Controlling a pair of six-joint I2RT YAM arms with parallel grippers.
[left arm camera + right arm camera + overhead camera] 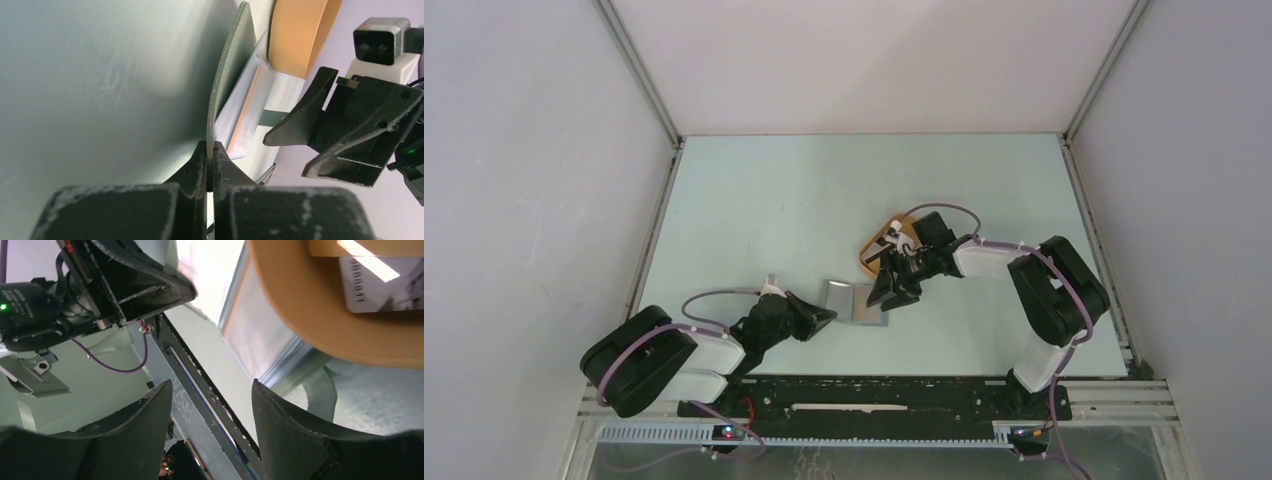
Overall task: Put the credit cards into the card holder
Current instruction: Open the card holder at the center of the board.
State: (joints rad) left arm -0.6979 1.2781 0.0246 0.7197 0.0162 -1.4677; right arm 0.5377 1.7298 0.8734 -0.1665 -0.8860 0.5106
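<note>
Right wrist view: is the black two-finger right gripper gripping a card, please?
No, the right gripper stands open, with nothing held between its jaws.

**My two arms, black and white**

My left arm (674, 355) and right arm (1054, 290) are built alike: bulky matt-black rounded joint housings joined by smooth white shells. A thin purple cable (120, 371) loops along each of them. Both sit on my long black base rail (924, 390). My left gripper (211, 147) has two black wedge-shaped fingers, scuffed whitish along the edges. My right gripper (212, 385) has the same curved black fingers with a rough grain. Behind its angular black plates sits a boxy silver-grey camera block (382, 40) on a white mount, with small screws (382, 123) and a green light (411, 149) nearby
</note>
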